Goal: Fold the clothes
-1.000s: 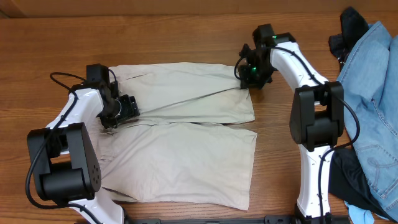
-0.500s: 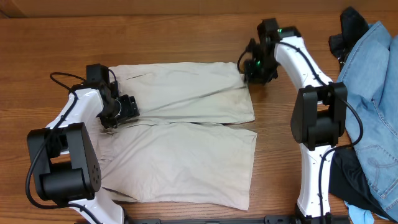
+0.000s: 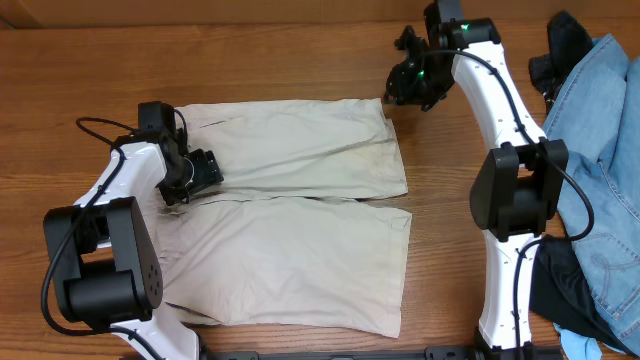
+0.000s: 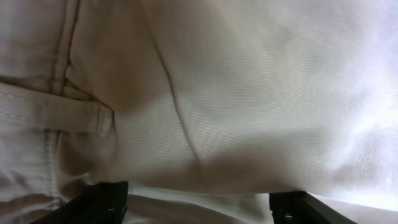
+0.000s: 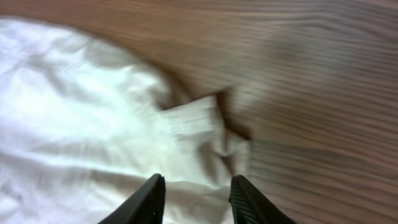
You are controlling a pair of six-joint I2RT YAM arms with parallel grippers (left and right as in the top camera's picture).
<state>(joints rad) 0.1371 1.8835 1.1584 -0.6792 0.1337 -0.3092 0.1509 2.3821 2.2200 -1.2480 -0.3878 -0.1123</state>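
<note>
The clothes, a pale beige pair of trousers, lie flat on the table with both legs pointing right. My left gripper rests low on the cloth between the two legs, near the waistband. In the left wrist view the beige cloth fills the picture, and my left gripper stands wide open with a fold of cloth lying between the fingers. My right gripper hovers just beyond the upper leg's far right hem corner. In the right wrist view my right gripper is open above that hem corner, holding nothing.
A light blue denim garment is heaped at the right edge, with a black garment below it beside the right arm's base. Bare wooden table runs behind the trousers.
My right gripper has opened, let go of the upper leg's hem corner and moved back and up off the cloth. The left arm has stayed put.
</note>
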